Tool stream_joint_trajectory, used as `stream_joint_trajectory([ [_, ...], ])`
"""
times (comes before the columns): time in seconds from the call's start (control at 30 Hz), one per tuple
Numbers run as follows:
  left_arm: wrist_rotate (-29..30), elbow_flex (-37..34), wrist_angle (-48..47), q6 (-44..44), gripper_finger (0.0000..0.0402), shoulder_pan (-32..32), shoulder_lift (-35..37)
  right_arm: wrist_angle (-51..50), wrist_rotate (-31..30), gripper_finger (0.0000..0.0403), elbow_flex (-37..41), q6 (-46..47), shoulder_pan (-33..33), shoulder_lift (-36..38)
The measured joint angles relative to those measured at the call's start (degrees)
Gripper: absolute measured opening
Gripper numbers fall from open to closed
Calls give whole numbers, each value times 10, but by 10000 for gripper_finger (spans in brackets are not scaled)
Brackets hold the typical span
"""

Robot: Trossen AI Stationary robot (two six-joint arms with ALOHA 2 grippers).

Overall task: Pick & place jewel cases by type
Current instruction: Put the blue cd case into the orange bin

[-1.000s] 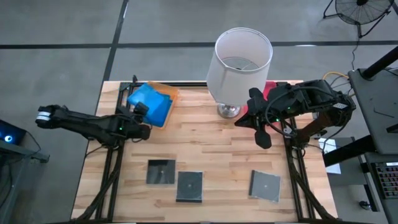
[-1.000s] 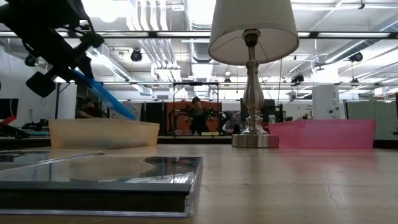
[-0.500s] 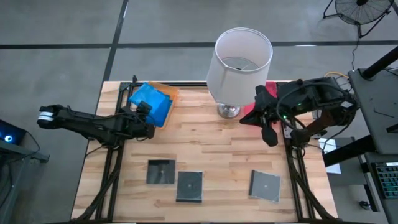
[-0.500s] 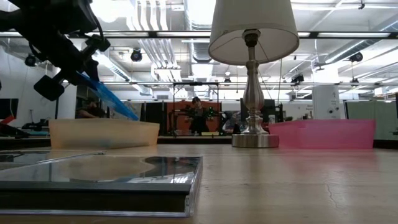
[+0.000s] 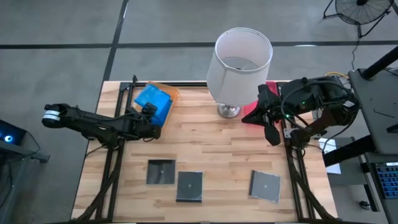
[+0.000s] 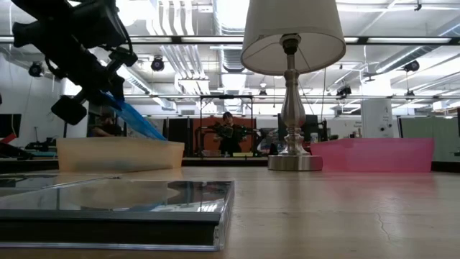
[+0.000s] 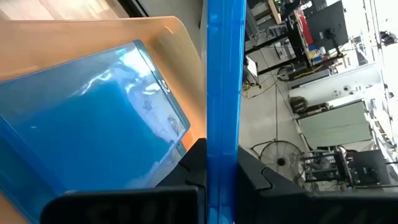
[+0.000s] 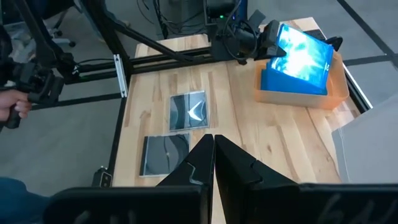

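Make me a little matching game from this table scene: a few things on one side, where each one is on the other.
Things:
1. held blue case
2. grey cases
3. lamp
4. right gripper

Places:
A. lying flat along the table's near edge
B. shut and empty, beside the pink tray
C. clamped in the left gripper over the orange tray
D. standing at the table's far middle

Pairs: 1-C, 2-A, 3-D, 4-B
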State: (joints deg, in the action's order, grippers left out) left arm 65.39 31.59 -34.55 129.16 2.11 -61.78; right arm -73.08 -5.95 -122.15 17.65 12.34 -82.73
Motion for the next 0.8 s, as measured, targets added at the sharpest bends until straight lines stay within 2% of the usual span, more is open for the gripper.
stream_joint_trajectory([
  [0.63,-11,0,6,-19,11,-1,-25,0,1,8,0,19,0,14],
  [0.8,-19,0,9,-25,36,-1,-24,0,1,8,0,19,0,16],
])
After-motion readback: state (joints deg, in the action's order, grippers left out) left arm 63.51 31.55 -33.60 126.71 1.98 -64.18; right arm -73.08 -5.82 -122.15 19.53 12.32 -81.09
